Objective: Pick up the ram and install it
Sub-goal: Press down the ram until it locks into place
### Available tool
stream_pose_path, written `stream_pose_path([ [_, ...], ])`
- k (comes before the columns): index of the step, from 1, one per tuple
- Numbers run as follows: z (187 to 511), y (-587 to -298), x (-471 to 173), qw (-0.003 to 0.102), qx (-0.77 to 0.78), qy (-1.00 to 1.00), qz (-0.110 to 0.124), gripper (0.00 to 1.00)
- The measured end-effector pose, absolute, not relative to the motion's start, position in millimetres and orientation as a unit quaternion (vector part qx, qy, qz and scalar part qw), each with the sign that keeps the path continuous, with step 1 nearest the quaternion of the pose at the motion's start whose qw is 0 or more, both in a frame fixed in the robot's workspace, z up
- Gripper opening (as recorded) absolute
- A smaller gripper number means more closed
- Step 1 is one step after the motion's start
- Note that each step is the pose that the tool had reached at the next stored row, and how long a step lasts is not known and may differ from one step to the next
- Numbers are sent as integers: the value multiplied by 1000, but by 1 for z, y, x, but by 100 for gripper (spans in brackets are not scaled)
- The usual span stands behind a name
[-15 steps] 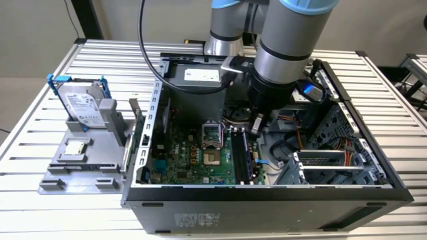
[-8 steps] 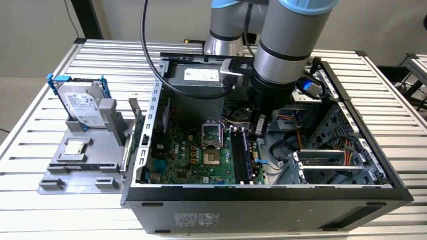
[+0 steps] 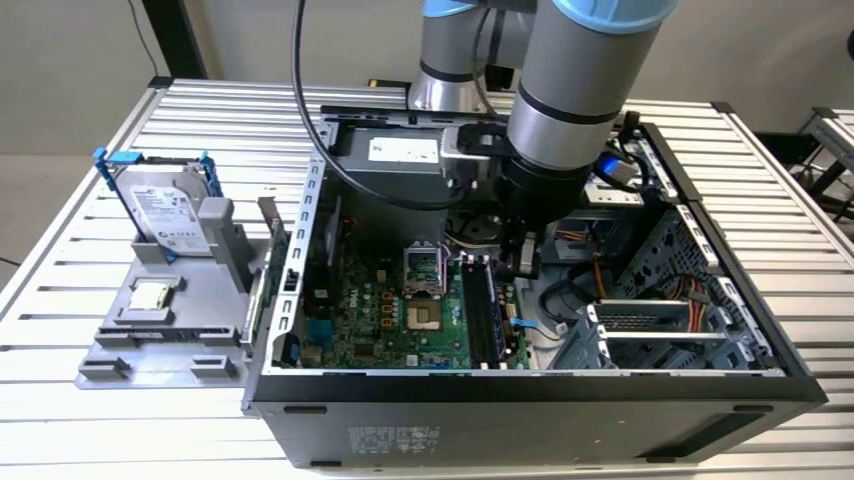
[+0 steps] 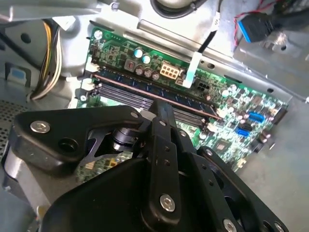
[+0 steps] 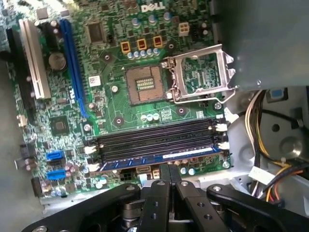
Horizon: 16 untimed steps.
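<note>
The ram [image 5: 159,158] is a blue stick with a white label, lying in the outermost of the motherboard's black slots [image 5: 154,137]. It also shows in the second wrist view [image 4: 145,88] and in the exterior view [image 3: 506,320]. My gripper [image 5: 170,169] is down inside the open computer case [image 3: 534,395], with its black fingers pressed together side by side. The fingertips [image 4: 164,110] sit right over the middle of the stick's top edge, in line with its length and not clamped around it. Whether they touch it is hidden. In the exterior view the gripper [image 3: 523,265] hangs over the slots' far end.
The processor socket [image 5: 144,84] stands open beside its raised metal lid [image 5: 200,72]. Yellow and red cables [image 5: 260,121] run close by the slots. Outside the case, a grey tray [image 3: 160,345] holds a silver hard drive in a blue bracket [image 3: 167,210] and a small square chip [image 3: 150,297].
</note>
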<state>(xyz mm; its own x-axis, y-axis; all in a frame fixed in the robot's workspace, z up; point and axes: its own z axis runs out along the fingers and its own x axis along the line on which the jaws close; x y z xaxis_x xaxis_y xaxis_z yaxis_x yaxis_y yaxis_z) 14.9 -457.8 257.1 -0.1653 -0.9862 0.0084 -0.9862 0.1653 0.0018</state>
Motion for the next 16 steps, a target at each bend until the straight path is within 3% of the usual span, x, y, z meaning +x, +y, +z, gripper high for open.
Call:
stream_pose_path([
  [16,255,-455,10,4,660,-751,2,0],
])
